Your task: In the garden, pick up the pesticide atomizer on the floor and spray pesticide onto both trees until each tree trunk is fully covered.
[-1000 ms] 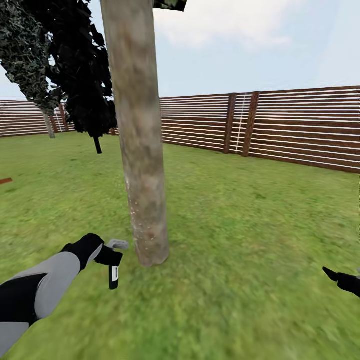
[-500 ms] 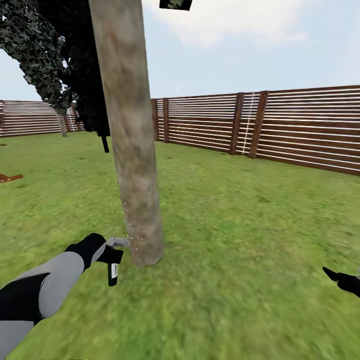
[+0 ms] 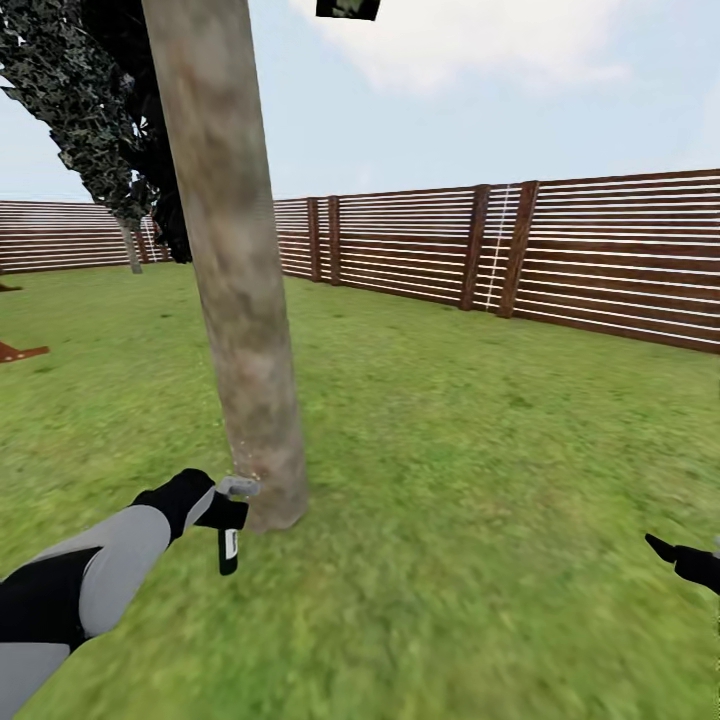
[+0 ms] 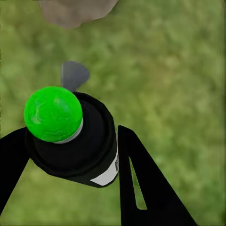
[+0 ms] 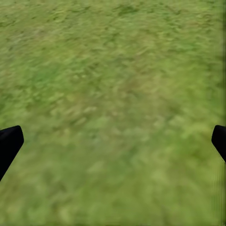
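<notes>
Over the last second the tree trunk [image 3: 235,300] has slid toward the left of the head view while more fence [image 3: 520,250] is uncovered behind it; the whole picture has shifted, so the camera is judged to be circling the trunk to reach unsprayed bark. The left gripper [image 3: 225,512] is closed around the pesticide atomizer [image 3: 229,535] at lower left, its grey nozzle almost at the trunk's base. The right gripper [image 5: 113,141] is spread wide over the lawn [image 3: 480,450], empty.
</notes>
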Robot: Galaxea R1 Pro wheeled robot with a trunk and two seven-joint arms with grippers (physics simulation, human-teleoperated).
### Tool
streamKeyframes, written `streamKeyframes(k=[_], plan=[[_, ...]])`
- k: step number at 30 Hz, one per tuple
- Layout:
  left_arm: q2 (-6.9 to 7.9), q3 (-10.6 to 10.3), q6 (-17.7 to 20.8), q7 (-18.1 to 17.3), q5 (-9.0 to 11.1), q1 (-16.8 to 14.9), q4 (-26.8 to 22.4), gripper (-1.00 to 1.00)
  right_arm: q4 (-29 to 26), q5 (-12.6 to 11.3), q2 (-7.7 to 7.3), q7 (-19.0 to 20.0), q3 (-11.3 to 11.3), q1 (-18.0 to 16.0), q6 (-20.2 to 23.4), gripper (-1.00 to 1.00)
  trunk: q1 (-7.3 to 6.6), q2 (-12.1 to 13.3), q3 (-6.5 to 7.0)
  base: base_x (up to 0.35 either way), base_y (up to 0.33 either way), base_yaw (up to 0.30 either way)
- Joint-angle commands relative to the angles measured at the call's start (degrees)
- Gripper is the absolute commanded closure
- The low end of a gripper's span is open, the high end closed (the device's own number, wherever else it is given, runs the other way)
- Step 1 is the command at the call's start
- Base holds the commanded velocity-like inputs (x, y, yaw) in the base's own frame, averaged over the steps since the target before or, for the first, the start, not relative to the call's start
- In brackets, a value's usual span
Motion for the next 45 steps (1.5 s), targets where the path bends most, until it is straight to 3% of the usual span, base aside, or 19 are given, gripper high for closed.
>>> streamKeyframes(k=[1,3,5,8,10,13,17,25,29,40,45], plan=[[0.17,0.09,0.04,0.04,0.01,0.01,-0.18,1.00,0.00,0.00,0.00,0.00,0.03,0.00,-0.02,-1.00,0.00,0.00,0.00,0.000,-0.043,0.000],[0.42,0.16,0.17,0.10,-0.01,0.02,-1.74,1.00,0.00,0.00,0.00,0.00,0.04,0.00,-0.03,-1.00,0.00,0.00,0.00,0.000,-0.022,0.000],[0.85,0.20,0.71,0.16,-0.09,0.02,-8.16,1.00,-0.01,-0.01,0.00,0.00,0.05,0.00,-0.02,-1.00,0.00,0.00,0.00,0.000,-0.005,0.000],[1.20,0.17,6.04,0.01,-0.07,0.02,-14.19,1.00,0.00,-0.01,0.00,0.00,0.01,0.00,-0.03,-1.00,0.00,0.00,0.00,0.000,0.000,0.000],[1.22,0.09,12.07,-0.20,-0.03,-0.07,-20.72,1.00,0.00,0.00,0.00,0.00,0.00,0.00,-0.03,-1.00,0.00,0.00,0.00,0.000,0.000,0.000],[1.19,0.04,15.99,-0.29,-0.08,-0.39,-22.31,1.00,0.00,0.00,0.00,0.00,0.01,0.00,-0.03,-1.00,0.00,0.00,0.00,0.000,0.000,0.000],[1.18,0.03,17.27,-1.45,-0.10,-0.58,-25.64,1.00,0.00,0.00,0.00,0.00,0.01,0.00,-0.03,-1.00,0.00,0.00,0.00,0.000,0.000,0.000],[0.89,0.03,17.82,-2.19,-0.11,-1.42,-26.68,1.00,0.00,0.00,0.00,0.00,0.00,0.00,-0.03,-1.00,0.00,0.00,0.00,-0.147,0.000,0.000],[0.51,0.03,22.00,-2.20,-0.16,-5.29,-26.73,1.00,-0.01,-0.02,0.00,0.00,0.00,0.00,-0.01,-1.00,0.00,0.00,0.00,-0.003,0.000,0.000],[-0.28,0.03,22.47,-2.20,-0.21,-14.34,-26.66,1.00,0.00,-0.06,0.00,0.00,0.00,0.00,-0.02,-1.00,0.00,0.00,0.00,0.000,0.000,0.000],[-0.29,0.02,22.49,-2.20,-0.19,-15.87,-26.61,1.00,0.00,-0.06,0.00,0.00,0.00,0.00,-0.02,-1.00,0.00,0.00,0.00,0.000,0.000,0.000]])
